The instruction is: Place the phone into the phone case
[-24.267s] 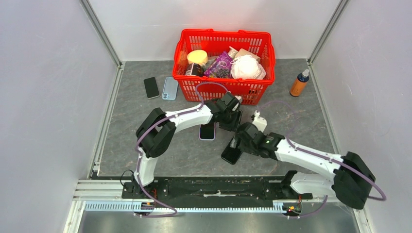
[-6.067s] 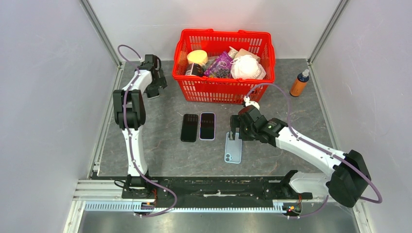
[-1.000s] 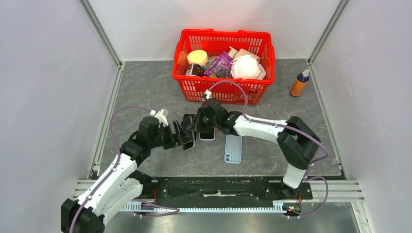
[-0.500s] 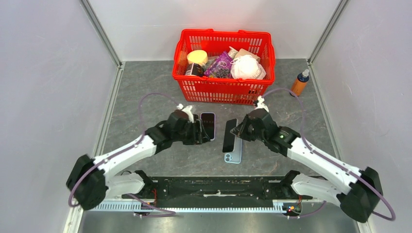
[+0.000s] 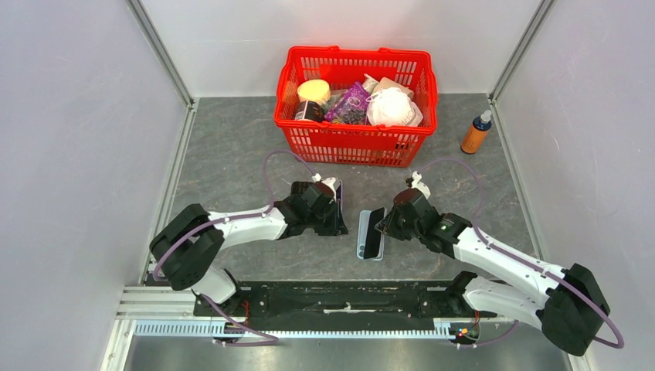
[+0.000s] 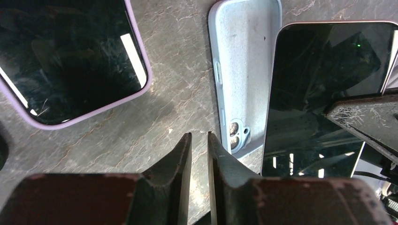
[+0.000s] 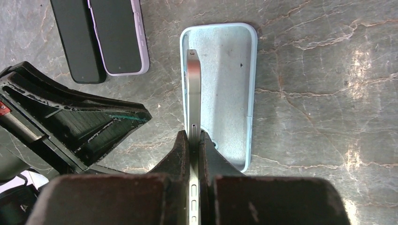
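One phone (image 7: 193, 89), pinched on edge by the right fingers (image 7: 182, 150), stands over the blue case (image 7: 230, 84), which lies open side up on the counter (image 7: 305, 117). Judgement: seat its lower long edge against a case wall, then tip flat and press. Left fingers (image 6: 180, 154), nearly closed and empty, sit just beside the case. The purple-cased phone (image 6: 70, 56) nearby may crowd them.

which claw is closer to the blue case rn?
Right. The right claw holds the phone on edge directly above the blue case; the left claw sits beside it, empty.
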